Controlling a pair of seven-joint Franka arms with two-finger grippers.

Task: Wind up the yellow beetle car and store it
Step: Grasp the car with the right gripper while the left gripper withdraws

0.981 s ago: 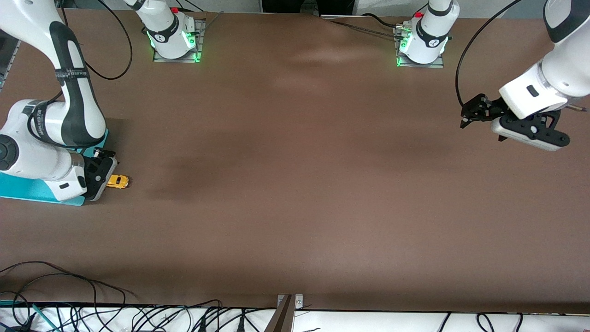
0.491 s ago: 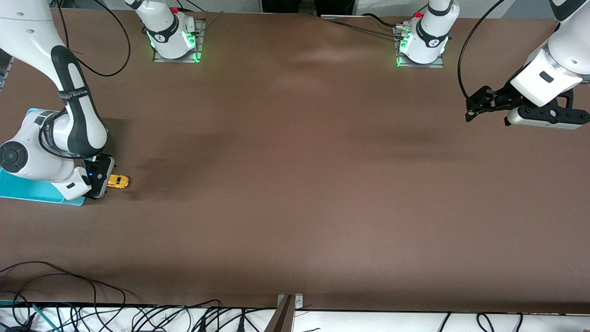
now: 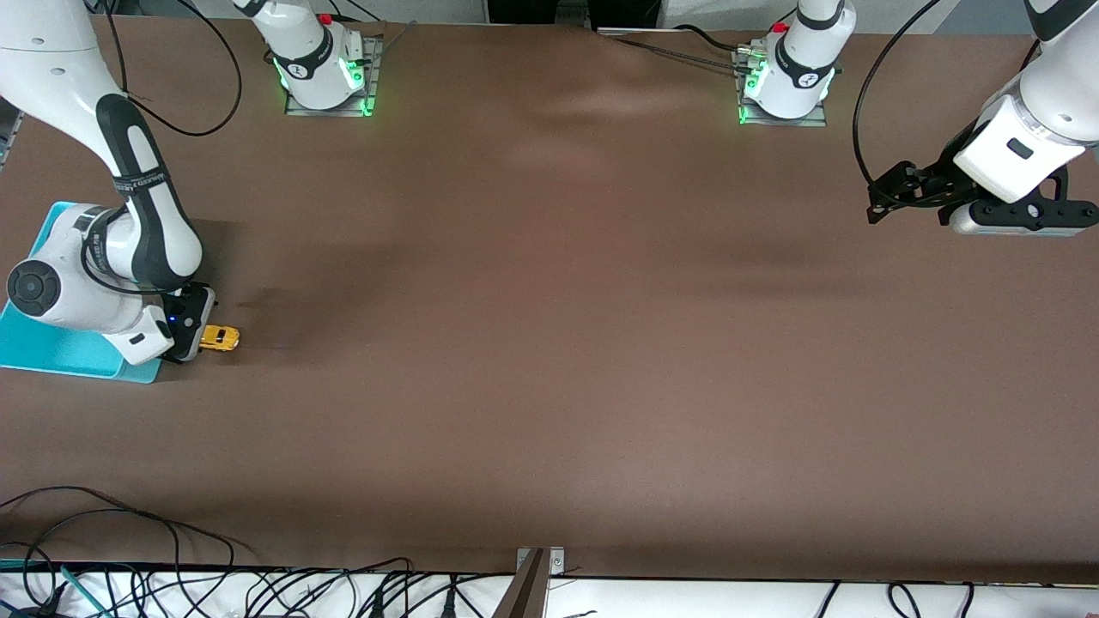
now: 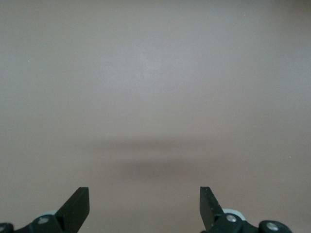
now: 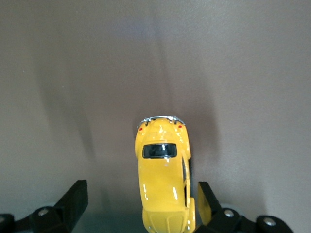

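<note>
Car on the table at the right arm's end, between wide jaws

We see the car [image 3: 220,338] at the lower left of the front frame, on the table [image 3: 549,343], its long axis running across the frame and lined up with the right gripper [image 5: 138,206]; in the right wrist view its chrome bumper end points away from the gripper. The fingers [image 5: 73,200] stand wide, the car nearly against one of them, with no grip. A teal tray [image 3: 51,343] lies just beside, under the arm. The car has not moved since a second ago; the right arm has shifted over the tray. The left gripper [image 4: 144,204], up from its earlier spot, waits wide open and empty at the upper right
</note>
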